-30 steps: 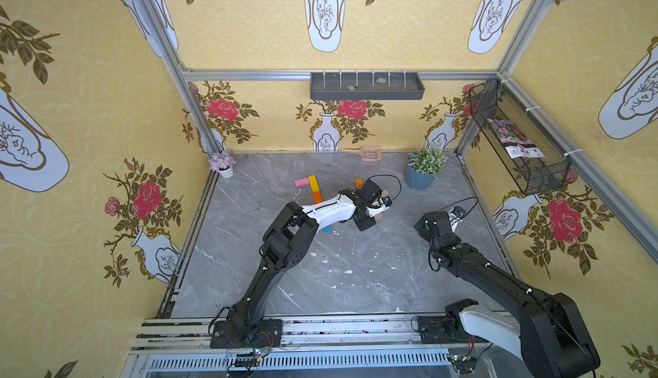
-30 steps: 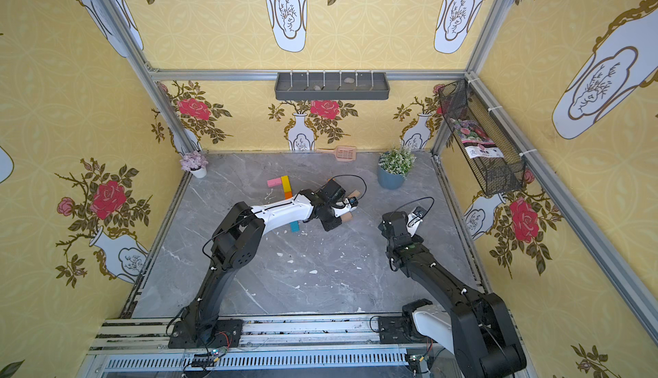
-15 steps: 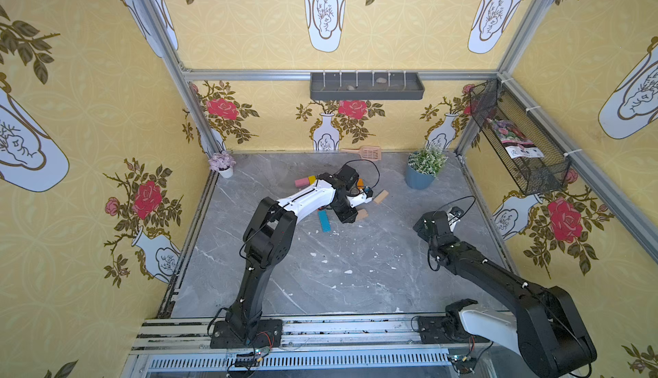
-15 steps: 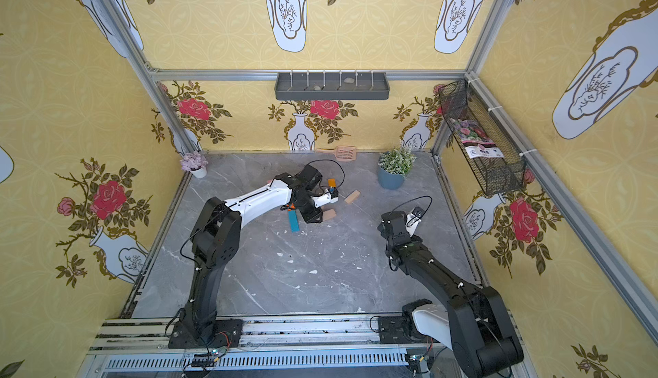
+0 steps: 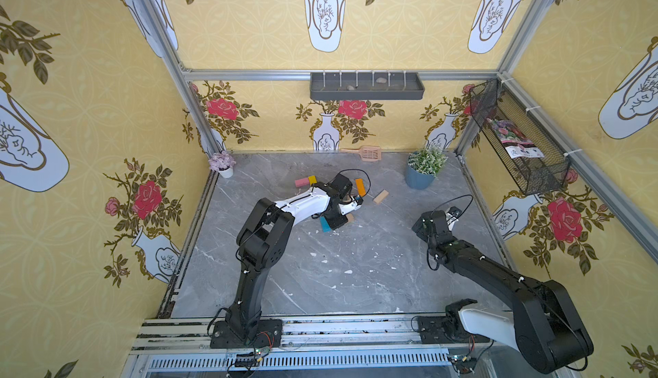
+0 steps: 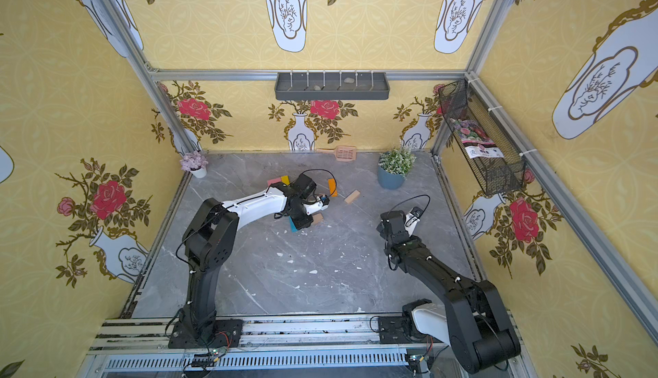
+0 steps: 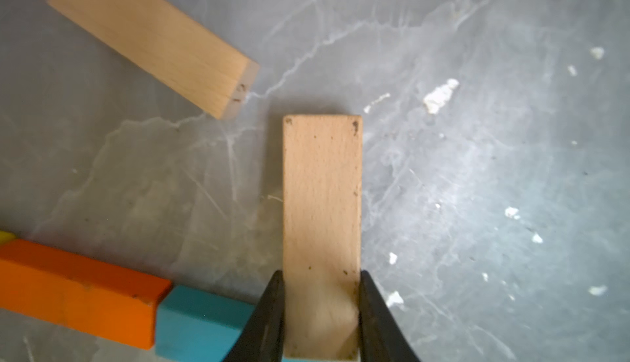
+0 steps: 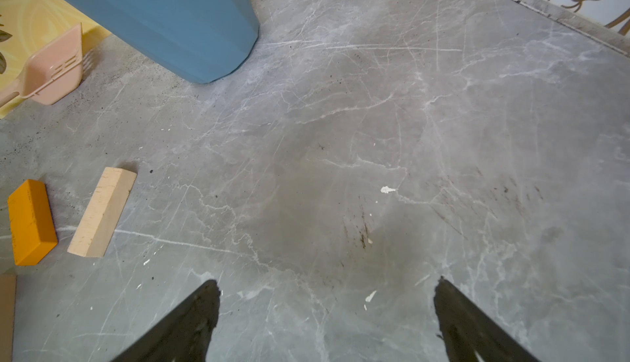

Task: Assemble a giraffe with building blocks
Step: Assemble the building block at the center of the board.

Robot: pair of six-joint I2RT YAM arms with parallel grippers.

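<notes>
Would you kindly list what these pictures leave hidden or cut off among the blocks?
- Both top views: the left arm covers the stretch between the yellow block and blue block.
- Left wrist view: the frame edge cuts off the orange block; the left gripper hides the blue block's end.
- Right wrist view: the frame edge cuts off most of a tan block.

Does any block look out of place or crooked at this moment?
Yes. A tan block lies slanted on the table, touching nothing; the orange block beside it also lies loose.
</notes>
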